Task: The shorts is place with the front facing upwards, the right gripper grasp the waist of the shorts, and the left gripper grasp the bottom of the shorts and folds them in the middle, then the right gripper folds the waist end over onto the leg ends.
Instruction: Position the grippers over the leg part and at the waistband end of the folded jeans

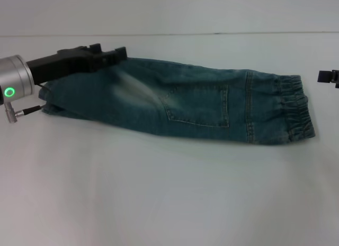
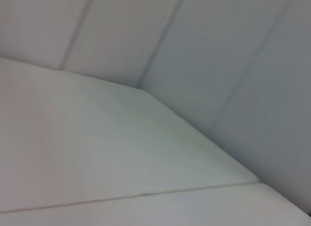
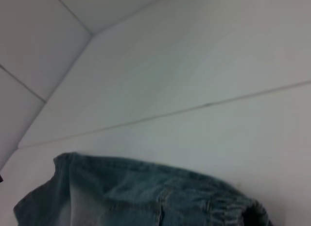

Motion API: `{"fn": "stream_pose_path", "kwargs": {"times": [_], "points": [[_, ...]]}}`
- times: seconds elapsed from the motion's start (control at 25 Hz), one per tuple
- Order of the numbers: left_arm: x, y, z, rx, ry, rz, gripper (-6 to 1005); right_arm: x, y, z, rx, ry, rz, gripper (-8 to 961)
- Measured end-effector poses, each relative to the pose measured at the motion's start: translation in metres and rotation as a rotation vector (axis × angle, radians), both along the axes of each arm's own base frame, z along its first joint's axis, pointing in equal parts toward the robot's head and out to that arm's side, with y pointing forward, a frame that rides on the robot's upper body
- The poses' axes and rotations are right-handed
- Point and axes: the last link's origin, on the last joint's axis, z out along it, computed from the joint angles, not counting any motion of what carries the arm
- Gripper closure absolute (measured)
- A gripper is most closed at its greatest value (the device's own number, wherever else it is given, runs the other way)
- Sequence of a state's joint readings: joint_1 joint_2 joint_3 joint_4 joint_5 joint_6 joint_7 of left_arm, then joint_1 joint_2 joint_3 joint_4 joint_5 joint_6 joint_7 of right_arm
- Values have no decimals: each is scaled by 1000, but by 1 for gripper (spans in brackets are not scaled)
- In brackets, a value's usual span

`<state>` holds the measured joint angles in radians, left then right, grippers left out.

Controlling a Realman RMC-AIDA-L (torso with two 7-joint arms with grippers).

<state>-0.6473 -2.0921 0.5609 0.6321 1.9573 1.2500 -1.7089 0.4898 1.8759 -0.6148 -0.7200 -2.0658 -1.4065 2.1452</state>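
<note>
One pair of denim shorts (image 1: 180, 100) is lying folded lengthwise on the white table (image 1: 169, 193), its long axis running left to right, with the gathered waistband (image 1: 294, 109) pointing right and the leg hems (image 1: 50, 100) pointing left, back patch pocket (image 1: 198, 106) facing up. Hovering at the far left corner of the leg end, the left gripper (image 1: 114, 55) is showing its fingers spread wide open. Only a sliver of the right gripper (image 1: 328, 76) is showing at the right edge, apart from the waistband, its fingers unreadable.
</note>
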Motion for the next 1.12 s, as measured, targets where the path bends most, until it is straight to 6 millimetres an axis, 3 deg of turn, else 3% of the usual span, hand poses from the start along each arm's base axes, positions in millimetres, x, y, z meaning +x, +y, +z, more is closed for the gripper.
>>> {"fn": "stream_pose_path", "kwargs": {"times": [0.44, 0.76, 1.12], "points": [[31, -29, -8, -272, 121, -292, 66, -35, 1, 22, -207, 9, -78, 25], [38, -30, -19, -346, 199, -312, 77, -42, 12, 4, -369, -147, -168, 32], [41, -28, -21, -350, 215, -321, 90, -34, 18, -23, -404, -108, -269, 39]]}}
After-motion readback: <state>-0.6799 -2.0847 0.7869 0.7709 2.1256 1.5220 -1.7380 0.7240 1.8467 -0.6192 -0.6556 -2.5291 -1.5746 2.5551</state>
